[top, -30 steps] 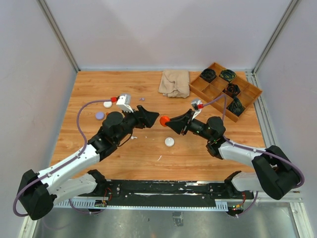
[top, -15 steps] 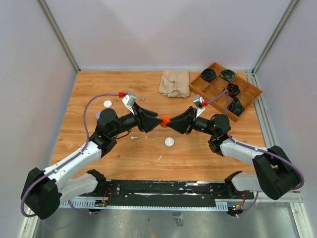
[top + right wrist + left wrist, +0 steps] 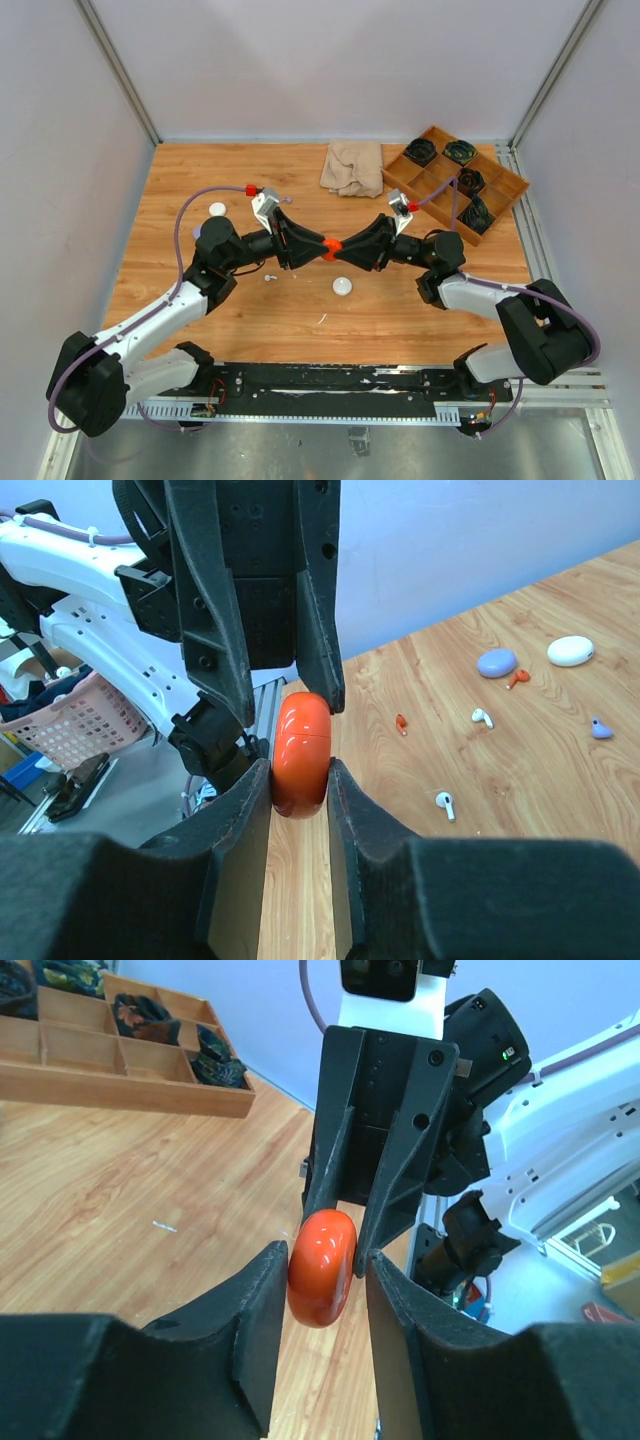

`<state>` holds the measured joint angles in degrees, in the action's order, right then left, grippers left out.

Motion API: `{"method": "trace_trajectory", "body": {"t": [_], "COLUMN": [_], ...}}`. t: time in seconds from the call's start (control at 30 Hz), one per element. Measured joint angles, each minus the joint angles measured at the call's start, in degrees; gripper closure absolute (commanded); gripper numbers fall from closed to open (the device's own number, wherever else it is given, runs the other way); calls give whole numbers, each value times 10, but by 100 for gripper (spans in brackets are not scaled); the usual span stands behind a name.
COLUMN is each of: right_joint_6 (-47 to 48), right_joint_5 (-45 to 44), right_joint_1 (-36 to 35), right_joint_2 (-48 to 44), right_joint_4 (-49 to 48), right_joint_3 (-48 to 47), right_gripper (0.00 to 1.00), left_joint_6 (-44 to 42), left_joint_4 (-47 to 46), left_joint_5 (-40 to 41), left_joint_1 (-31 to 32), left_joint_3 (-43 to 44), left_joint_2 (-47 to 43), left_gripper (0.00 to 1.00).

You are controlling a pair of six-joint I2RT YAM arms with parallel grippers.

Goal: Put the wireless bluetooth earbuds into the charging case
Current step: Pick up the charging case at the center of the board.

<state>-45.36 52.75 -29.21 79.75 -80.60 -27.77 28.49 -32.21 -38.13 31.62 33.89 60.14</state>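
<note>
A closed round orange charging case (image 3: 328, 248) is held above the table's middle. My right gripper (image 3: 300, 775) is shut on it, both fingers pressed flat on its sides. My left gripper (image 3: 327, 1260) meets it from the other side, its jaws straddling the orange case (image 3: 322, 1267); one finger touches and a thin gap shows at the other. On the table, the right wrist view shows two white earbuds (image 3: 445, 804) (image 3: 483, 717), two orange ones (image 3: 400, 723) and a pale purple one (image 3: 600, 728). A white earbud (image 3: 270, 278) lies below the left arm.
A white round case (image 3: 343, 286) lies just in front of the grippers. Another white case (image 3: 217, 209) and a purple case (image 3: 202, 231) lie at the left. A beige cloth (image 3: 352, 167) and a wooden compartment tray (image 3: 455, 182) sit at the back right.
My left gripper has swung right and up until its jaws straddle the orange case. My right gripper has held the case in about the same place to meet it.
</note>
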Motion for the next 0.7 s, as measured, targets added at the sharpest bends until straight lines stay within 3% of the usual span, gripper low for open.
{"method": "trace_trajectory", "body": {"t": [0.4,0.6,0.7], "right_joint_6": [-14,-16,-16], "right_joint_5": [18,25,33], "right_joint_1": [0,0,2], "right_joint_2": [1,5,7], "right_joint_4": [-16,-19,-20], "right_joint_3": [-11,-16,-17], "right_gripper": [96,87,79], "left_joint_6": [0,2,-11], "left_joint_4": [-12,-12,-4], "left_joint_5": [-45,-61,-67], "left_joint_1": [-3,-3,-4], "left_joint_3": [-2,-2,-2], "left_joint_2": [21,25,21], "left_gripper": [64,92,100]}}
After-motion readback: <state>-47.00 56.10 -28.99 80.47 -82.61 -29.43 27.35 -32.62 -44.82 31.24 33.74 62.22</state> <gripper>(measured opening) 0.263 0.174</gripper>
